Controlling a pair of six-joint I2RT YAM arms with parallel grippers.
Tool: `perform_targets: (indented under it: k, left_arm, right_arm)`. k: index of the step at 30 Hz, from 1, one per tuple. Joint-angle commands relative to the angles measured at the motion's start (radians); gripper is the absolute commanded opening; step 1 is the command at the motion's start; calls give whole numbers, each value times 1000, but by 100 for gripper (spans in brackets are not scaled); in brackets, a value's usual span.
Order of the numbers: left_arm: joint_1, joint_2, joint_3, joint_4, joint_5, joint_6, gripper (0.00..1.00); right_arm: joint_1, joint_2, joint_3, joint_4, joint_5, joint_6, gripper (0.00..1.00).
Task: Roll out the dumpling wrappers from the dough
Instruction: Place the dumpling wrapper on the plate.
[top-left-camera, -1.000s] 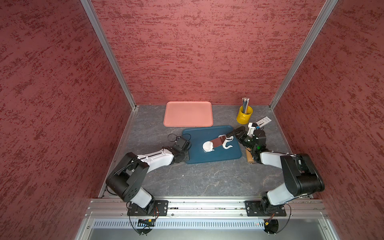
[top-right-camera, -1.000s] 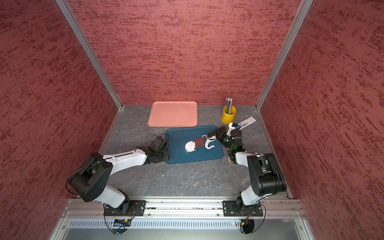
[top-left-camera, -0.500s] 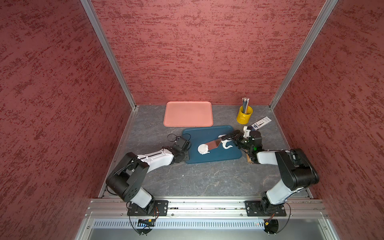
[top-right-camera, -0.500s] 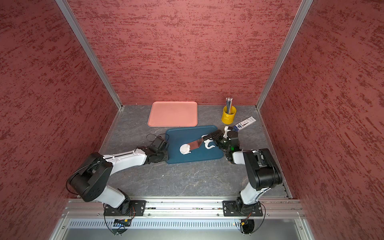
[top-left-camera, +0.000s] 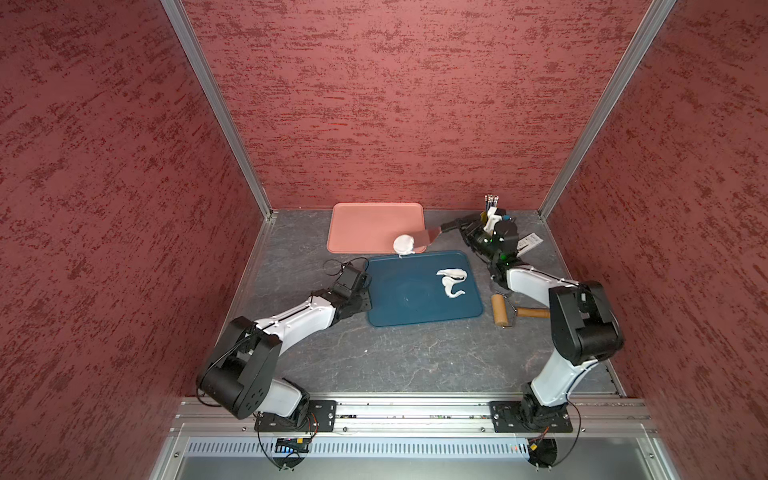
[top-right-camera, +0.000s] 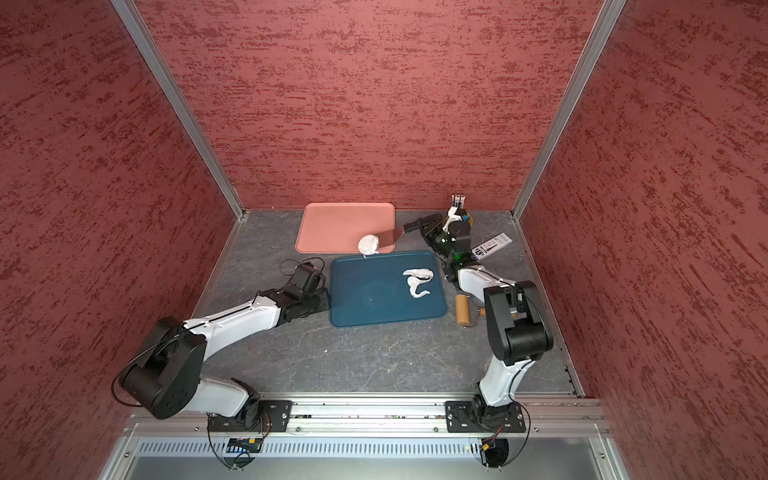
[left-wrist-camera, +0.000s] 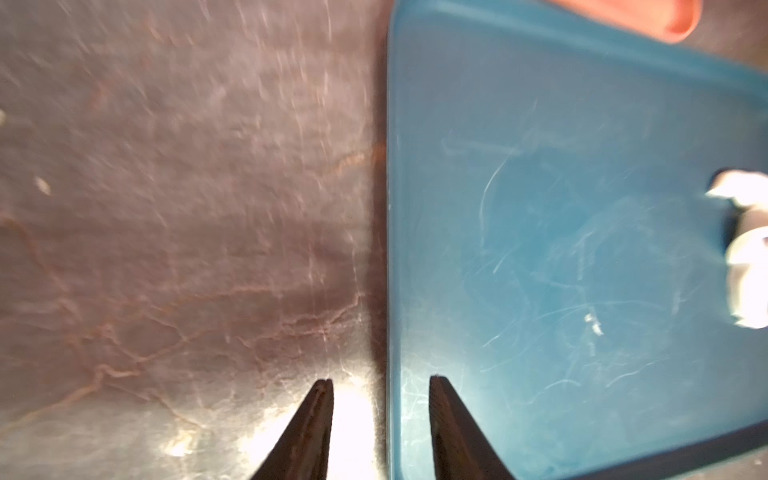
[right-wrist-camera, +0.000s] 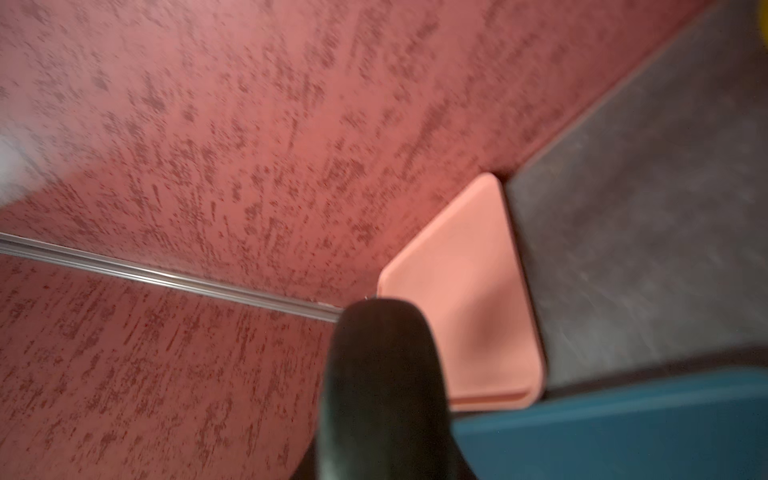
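Note:
A small round white dumpling wrapper (top-left-camera: 404, 244) (top-right-camera: 368, 244) sits at the tip of a spatula blade (top-left-camera: 430, 237) (top-right-camera: 390, 237), over the near right corner of the pink tray (top-left-camera: 365, 224) (top-right-camera: 336, 224). I cannot tell whether it touches that tray. My right gripper (top-left-camera: 469, 228) (top-right-camera: 432, 226) is shut on the spatula's black handle (right-wrist-camera: 382, 395). The irregular white dough (top-left-camera: 452, 281) (top-right-camera: 417, 282) (left-wrist-camera: 748, 257) lies on the right part of the blue tray (top-left-camera: 415, 307) (top-right-camera: 374, 307) (left-wrist-camera: 540, 124). My left gripper (top-left-camera: 366, 304) (top-right-camera: 326, 303) (left-wrist-camera: 380, 380) is open, its jaws astride the blue tray's left rim.
A wooden rolling pin (top-left-camera: 500, 309) (top-right-camera: 462, 311) lies on the grey table right of the blue tray. A yellow cup with utensils (top-right-camera: 459, 203) stands at the back right, partly behind my right wrist. A white card (top-left-camera: 528, 241) lies beside it. Red walls enclose three sides.
My right arm has carried the spatula and wrapper from the blue tray back to the pink tray's corner. My left gripper has opened at the blue tray's rim.

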Motion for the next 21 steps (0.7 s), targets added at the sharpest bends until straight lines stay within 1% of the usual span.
perform_targets:
  k: [1,3,7,10,13,15,21]
  left_arm:
    - [26,-35,37,29,0,46,43]
    - [38,-38,52,29,-15,57,43]
    - [62,-43,74,39,-25,59,44]
    - [70,-51,80,48,-44,58,45]
    - [79,-56,71,70,-39,57,45]
    - [83,-54,68,74,-37,56,45]
    - [94,-71,36,94,-65,44,47]
  right_arm:
    - [55,90,212,-148,131,-141,0]
    - [85,169,351,-232,175,-184,0]
    - [139,347,625,-404,200,-258,0]
    - [187,434,775,-528,274,-362,0]
    - [207,481,864,-592,304,-441,0]
    - [210,491,895,-641,334,-490,0]
    - [230,439,896,-684,426,-690,0]
